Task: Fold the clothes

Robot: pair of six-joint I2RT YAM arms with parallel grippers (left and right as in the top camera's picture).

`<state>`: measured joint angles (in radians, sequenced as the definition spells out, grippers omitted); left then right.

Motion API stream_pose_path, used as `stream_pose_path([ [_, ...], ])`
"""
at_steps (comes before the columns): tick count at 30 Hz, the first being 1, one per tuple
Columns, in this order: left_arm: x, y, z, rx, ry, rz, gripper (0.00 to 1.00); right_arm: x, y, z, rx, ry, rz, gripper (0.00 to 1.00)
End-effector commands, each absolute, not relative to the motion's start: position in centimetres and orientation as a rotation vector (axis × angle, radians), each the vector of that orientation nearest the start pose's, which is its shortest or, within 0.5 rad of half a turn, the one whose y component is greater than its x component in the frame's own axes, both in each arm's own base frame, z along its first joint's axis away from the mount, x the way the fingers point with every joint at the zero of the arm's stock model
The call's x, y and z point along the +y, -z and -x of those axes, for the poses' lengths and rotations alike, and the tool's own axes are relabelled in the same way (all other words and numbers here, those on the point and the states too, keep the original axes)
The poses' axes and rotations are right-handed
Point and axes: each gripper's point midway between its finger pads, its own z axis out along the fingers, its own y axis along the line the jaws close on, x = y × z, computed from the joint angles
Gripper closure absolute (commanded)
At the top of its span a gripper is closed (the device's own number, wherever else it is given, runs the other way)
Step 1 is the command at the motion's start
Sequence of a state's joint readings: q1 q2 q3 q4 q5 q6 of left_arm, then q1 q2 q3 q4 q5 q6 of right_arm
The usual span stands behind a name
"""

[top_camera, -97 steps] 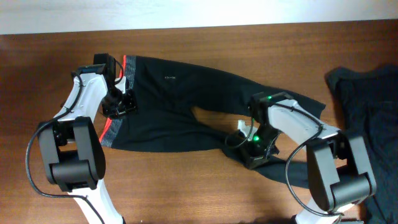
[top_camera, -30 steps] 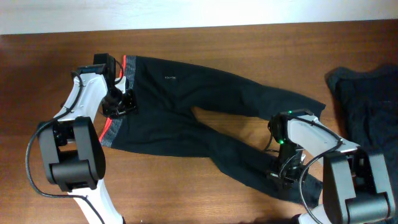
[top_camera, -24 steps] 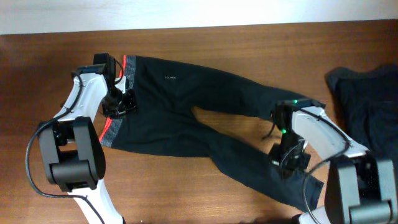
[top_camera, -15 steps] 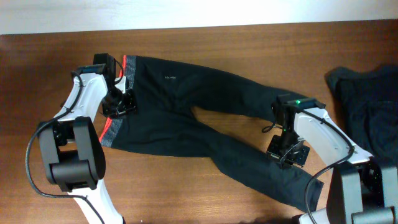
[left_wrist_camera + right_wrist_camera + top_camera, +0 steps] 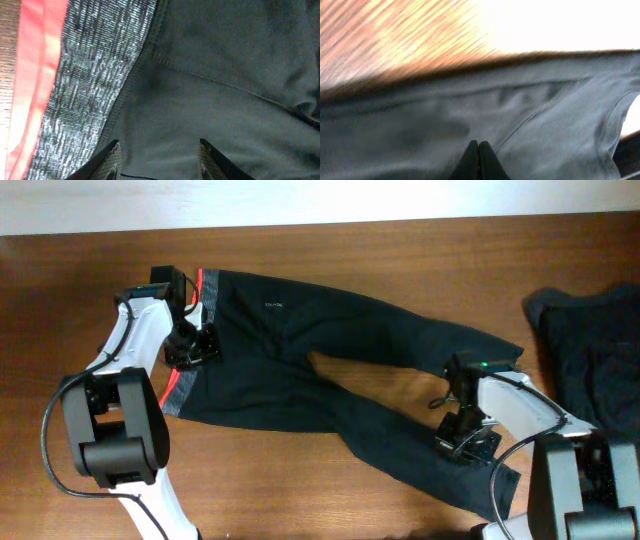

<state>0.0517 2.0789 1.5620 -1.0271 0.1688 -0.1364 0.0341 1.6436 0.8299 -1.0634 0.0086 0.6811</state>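
Note:
The black trousers (image 5: 300, 330) lie spread across the table, with the grey waistband (image 5: 178, 392) and its red edge at the left and both legs running to the right. My left gripper (image 5: 190, 345) rests low over the waist. In the left wrist view it (image 5: 160, 159) stands open astride black fabric (image 5: 210, 85), just beside the grey waistband (image 5: 85, 85). My right gripper (image 5: 467, 444) hovers over the lower leg near its hem. In the blurred right wrist view it (image 5: 478, 156) is shut, and no cloth shows between its tips above the dark cloth (image 5: 420, 125).
A dark rumpled heap of other garments (image 5: 590, 360) lies at the right edge of the table. Bare brown wood (image 5: 390, 385) shows between the two trouser legs and along the front edge.
The lower leg now lies stretched a little further toward the front right. In the last second my right gripper swung up over that leg and came partly back. The left arm stayed still.

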Motion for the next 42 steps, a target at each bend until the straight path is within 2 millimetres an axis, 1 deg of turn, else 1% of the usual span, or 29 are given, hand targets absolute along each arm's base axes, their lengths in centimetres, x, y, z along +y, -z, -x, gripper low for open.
stream_pose_path([
  [1, -0.9, -4.8, -40.6, 3.049, 0.281, 0.289, 0.51, -1.0, 0.4, -16.9, 3.225, 0.248, -1.197, 0.96],
  [4, -0.9, -4.8, -40.6, 3.049, 0.281, 0.289, 0.51, -1.6, 1.2, -16.8, 3.227, 0.238, -1.227, 0.96],
  [7, -1.0, -4.9, -40.7, 3.042, 0.294, 0.287, 0.51, -1.9, 1.9, -17.9, 3.223, 0.199, -1.144, 0.96],
  [9, -1.5, -5.5, -41.1, 3.027, 0.343, 0.282, 0.51, -2.1, 2.1, -18.9, 3.187, 0.174, -1.131, 0.96],
  [12, -2.2, -7.3, -42.3, 2.972, 0.411, 0.263, 0.51, -2.5, 2.1, -20.5, 3.13, 0.148, -1.128, 0.96],
  [14, -2.3, -8.9, -43.0, 2.931, 0.411, 0.249, 0.51, -2.8, 2.1, -21.7, 3.095, 0.126, -1.109, 0.96],
  [17, -2.2, -10.8, -43.5, 2.885, 0.407, 0.236, 0.51, -3.3, 2.2, -23.3, 3.038, 0.097, -1.089, 0.96],
  [20, -2.2, -12.1, -43.6, 2.854, 0.405, 0.227, 0.51, -3.6, 2.4, -24.7, 2.986, 0.075, -1.067, 0.96],
  [23, -2.2, -12.6, -43.6, 2.841, 0.403, 0.224, 0.51, -3.9, 2.6, -26.2, 2.945, 0.061, -1.018, 0.96],
  [25, -2.2, -12.6, -43.5, 2.842, 0.403, 0.223, 0.51, -4.4, 2.7, -27.0, 2.908, 0.085, -1.007, 0.96],
  [28, -2.2, -12.6, -43.6, 2.841, 0.402, 0.223, 0.51, -4.9, 2.8, -28.8, 2.858, 0.088, -0.933, 0.96],
  [34, -2.2, -12.6, -43.6, 2.84, 0.398, 0.219, 0.51, -5.3, 2.2, -31.9, 2.773, 0.067, -0.778, 0.96],
  [37, -2.2, -12.6, -43.7, 2.836, 0.391, 0.178, 0.51, -5.5, 1.8, -32.9, 2.741, 0.065, -0.762, 0.96],
  [40, -2.1, -12.9, -44.3, 2.807, 0.383, 0.134, 0.51, -5.7, 0.3, -34.3, 2.723, 0.064, -0.723, 0.96],
  [42, -2.1, -13.2, -44.7, 2.788, 0.375, 0.097, 0.51, -5.8, -1.7, -35.5, 2.721, 0.07, -0.662, 0.96],
])
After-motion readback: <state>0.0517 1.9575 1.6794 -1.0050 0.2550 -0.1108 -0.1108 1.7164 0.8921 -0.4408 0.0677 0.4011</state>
